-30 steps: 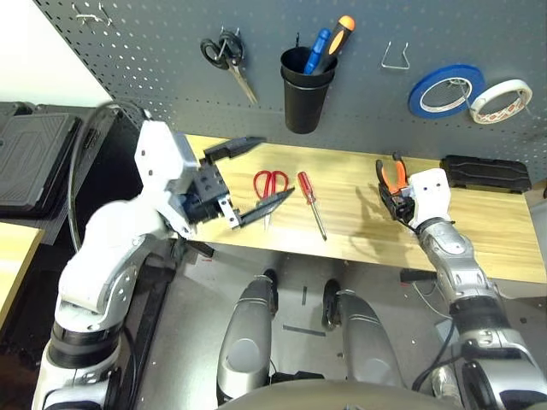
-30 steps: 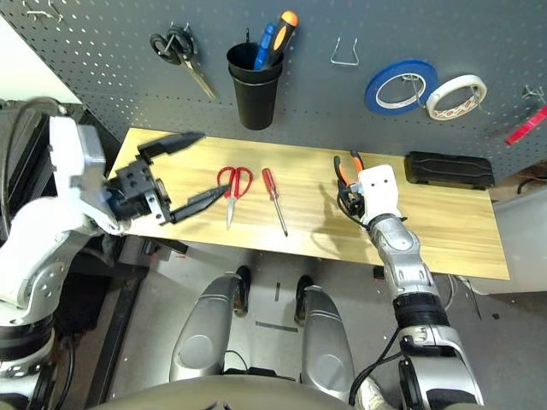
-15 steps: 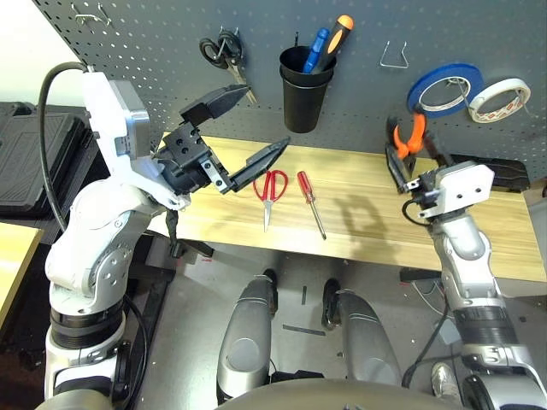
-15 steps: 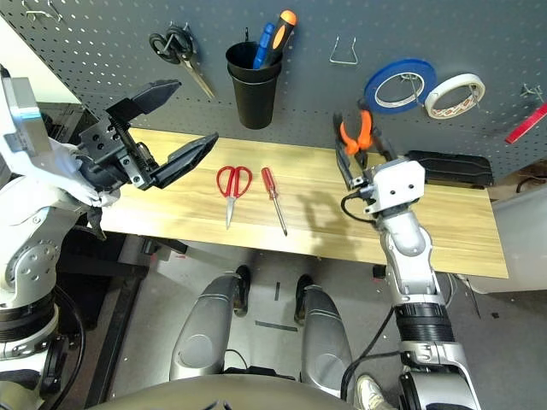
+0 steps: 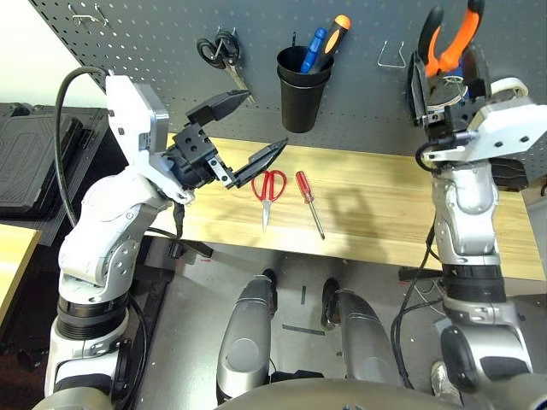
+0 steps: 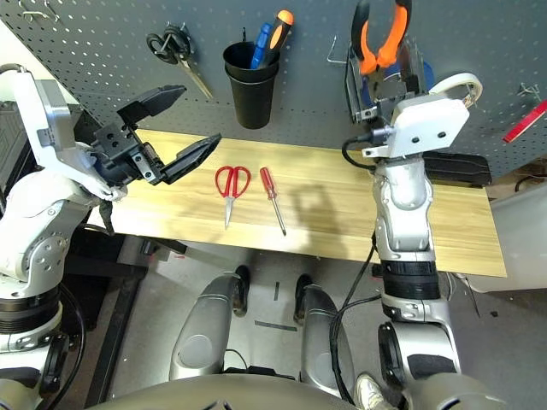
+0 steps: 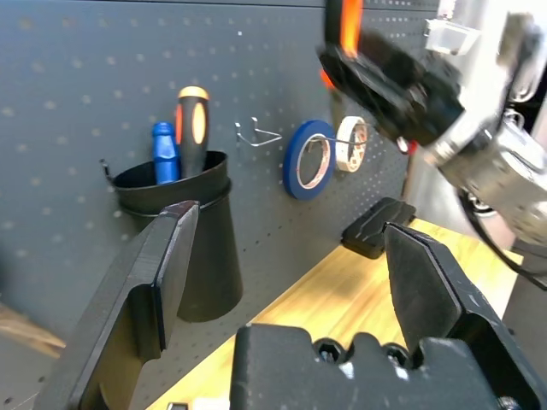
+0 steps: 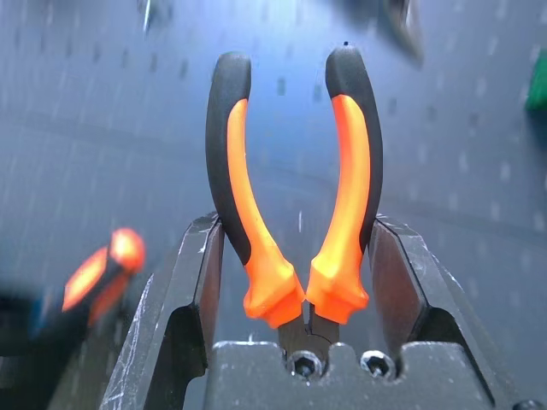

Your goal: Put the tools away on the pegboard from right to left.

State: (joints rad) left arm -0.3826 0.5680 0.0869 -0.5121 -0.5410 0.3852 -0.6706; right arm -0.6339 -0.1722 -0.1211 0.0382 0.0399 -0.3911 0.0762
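My right gripper is raised in front of the pegboard and shut on the orange-and-black pliers, whose handles point up between the fingers. The wire hook is just to its left. On the wooden table lie the red-handled scissors and, right of them, the slim red screwdriver. My left gripper hovers open and holds nothing, above the table just left of the scissors. A thin red handle hangs at the pegboard's far right.
Black-handled scissors hang at the upper left of the board. A black cup holds blue and orange-black screwdrivers. A white tape roll hangs right of my right gripper, a blue roll partly behind it. A black case lies on the table's right.
My right arm has lifted the pliers from the table up to the pegboard near the wire hook. My left gripper has risen slightly above the table and stays open.
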